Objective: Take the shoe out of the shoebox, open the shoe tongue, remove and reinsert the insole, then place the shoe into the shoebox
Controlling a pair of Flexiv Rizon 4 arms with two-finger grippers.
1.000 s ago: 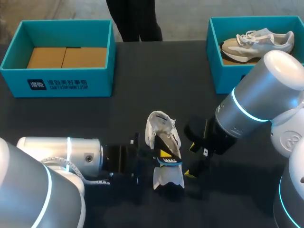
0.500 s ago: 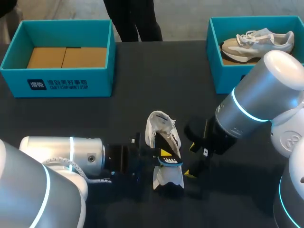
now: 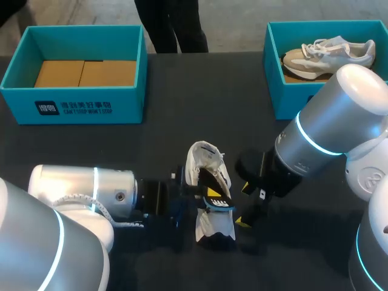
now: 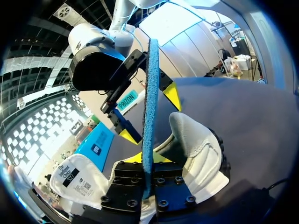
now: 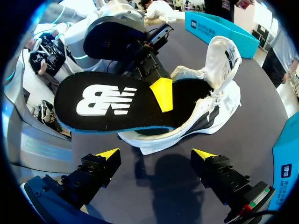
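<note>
At the head view's lower centre, the left gripper [image 3: 209, 197] pinches the black insole [image 5: 107, 100], one end inside the white sneaker [image 3: 205, 159], while the right gripper [image 3: 244, 205] hangs spread just beside it.

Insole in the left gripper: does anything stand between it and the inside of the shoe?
Nothing visible does. The left gripper is shut on the insole, one end of which reaches into the opening of the shoe; the tongue stands pulled back, clear of it. The right gripper hangs open beside the shoe, not across the way.
</note>
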